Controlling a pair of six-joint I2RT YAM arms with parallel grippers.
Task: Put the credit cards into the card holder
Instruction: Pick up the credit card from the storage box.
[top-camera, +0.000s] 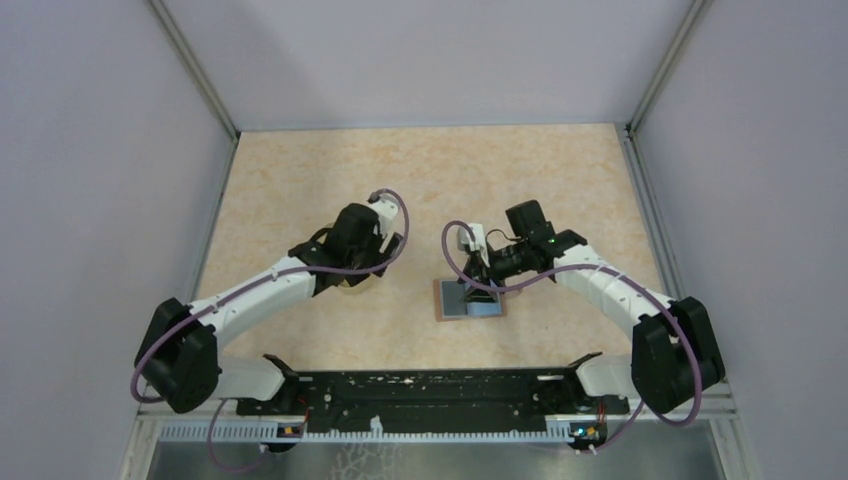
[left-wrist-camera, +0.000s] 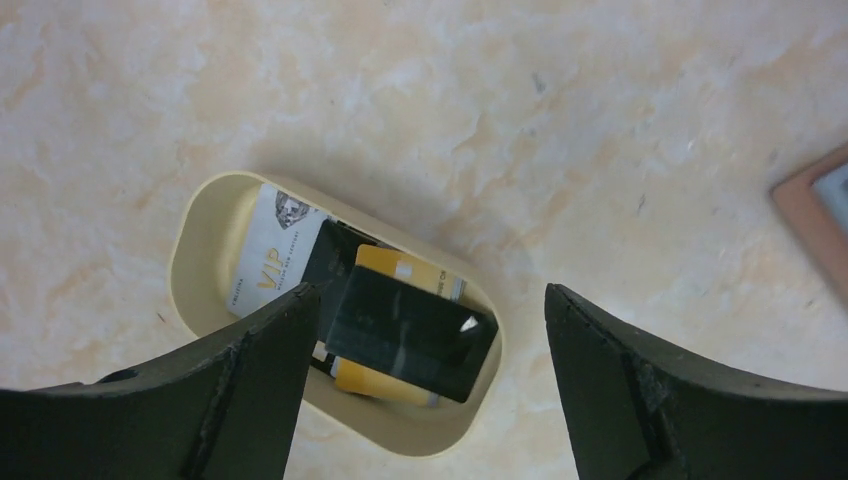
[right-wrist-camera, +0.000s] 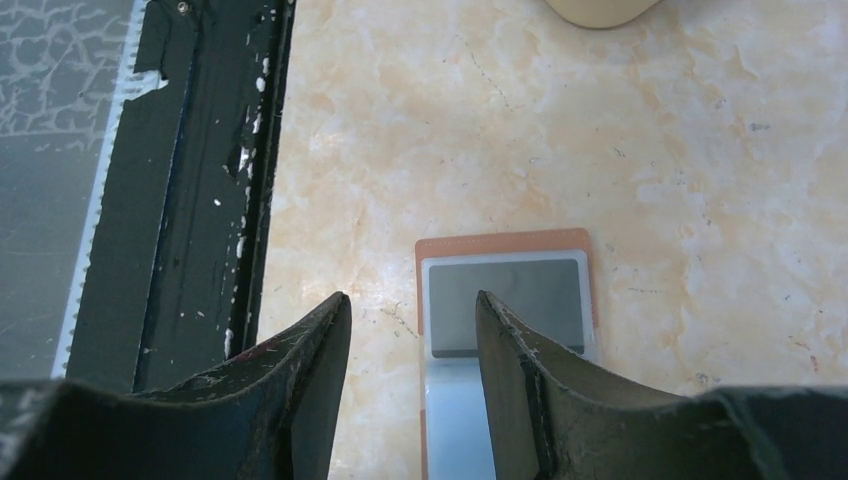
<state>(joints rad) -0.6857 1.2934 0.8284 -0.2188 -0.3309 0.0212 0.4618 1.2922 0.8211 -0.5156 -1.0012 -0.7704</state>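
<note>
The credit cards lie in a cream oval cup (left-wrist-camera: 205, 250): a white card (left-wrist-camera: 270, 250), an orange-yellow card (left-wrist-camera: 405, 270) and a black card (left-wrist-camera: 410, 330) on top. My left gripper (left-wrist-camera: 435, 292) hangs open above the cup, its fingers wide apart on either side of the black card and holding nothing. The card holder (right-wrist-camera: 500, 243) lies open on the table, with a reddish-brown rim and light blue lining. A grey rectangle (right-wrist-camera: 505, 305) fills its far half; I cannot tell whether it is a card or a window. My right gripper (right-wrist-camera: 412, 300) is open over the holder, with nothing between its fingers.
The black base rail (right-wrist-camera: 200, 180) runs close along the left of the card holder in the right wrist view. The cup's rim (right-wrist-camera: 600, 10) shows at the top of that view. Side walls (top-camera: 200, 90) enclose the beige tabletop (top-camera: 430, 170).
</note>
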